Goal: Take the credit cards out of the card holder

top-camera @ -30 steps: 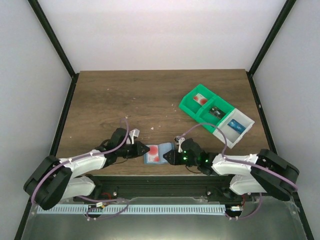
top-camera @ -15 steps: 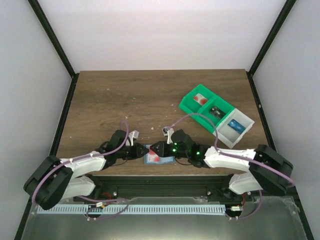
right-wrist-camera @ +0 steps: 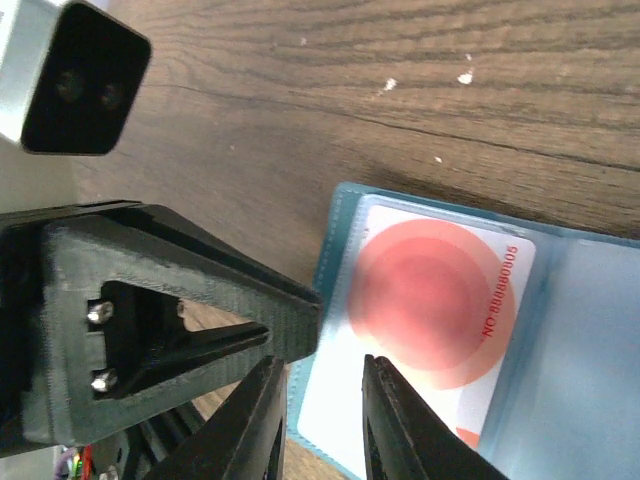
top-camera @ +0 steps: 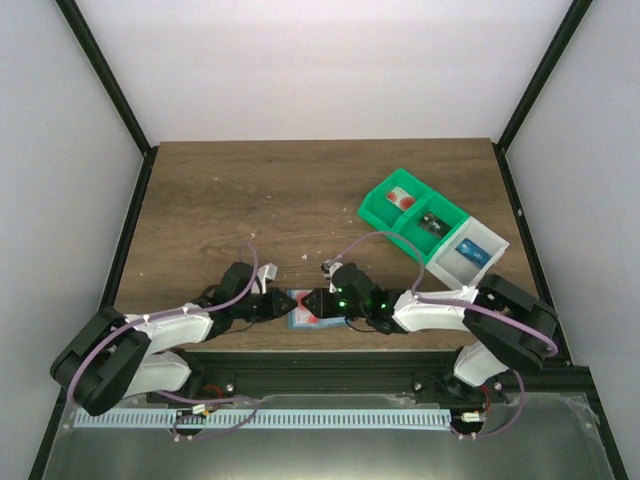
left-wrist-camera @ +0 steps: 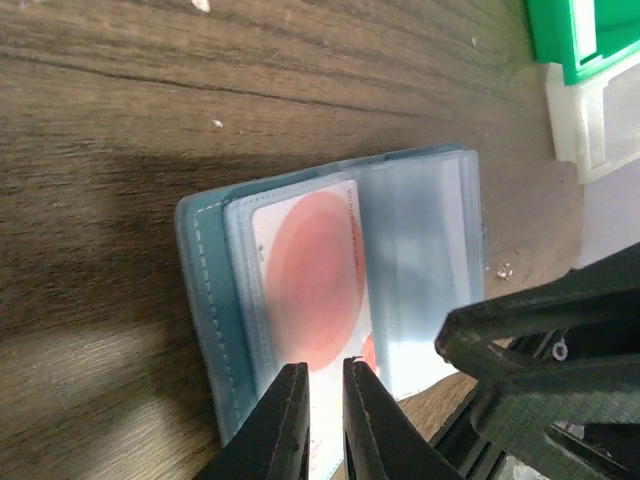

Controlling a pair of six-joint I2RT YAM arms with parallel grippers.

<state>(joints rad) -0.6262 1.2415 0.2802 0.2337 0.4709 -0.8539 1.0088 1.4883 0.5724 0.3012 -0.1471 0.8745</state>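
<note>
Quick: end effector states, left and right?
Left end effector: nearly shut at the holder edge; whether it grips cannot be told.
Right end effector: open, fingers straddling the card edge.

Left end effector (top-camera: pixel 285 303) just beside right end effector (top-camera: pixel 310 303)

Overhead view: bright, even, diffuse light; white walls near washed out; shadows on the surface (top-camera: pixel 300 190) faint. Left wrist view: broad dark shadow across frame left; pale sheen on the card holder (left-wrist-camera: pixel 420 250) sleeves; left pincer (left-wrist-camera: pixel 325 375) soft at bottom. Right wrist view: wood grain sharp; right pincer (right-wrist-camera: pixel 320 375) slightly soft.
</note>
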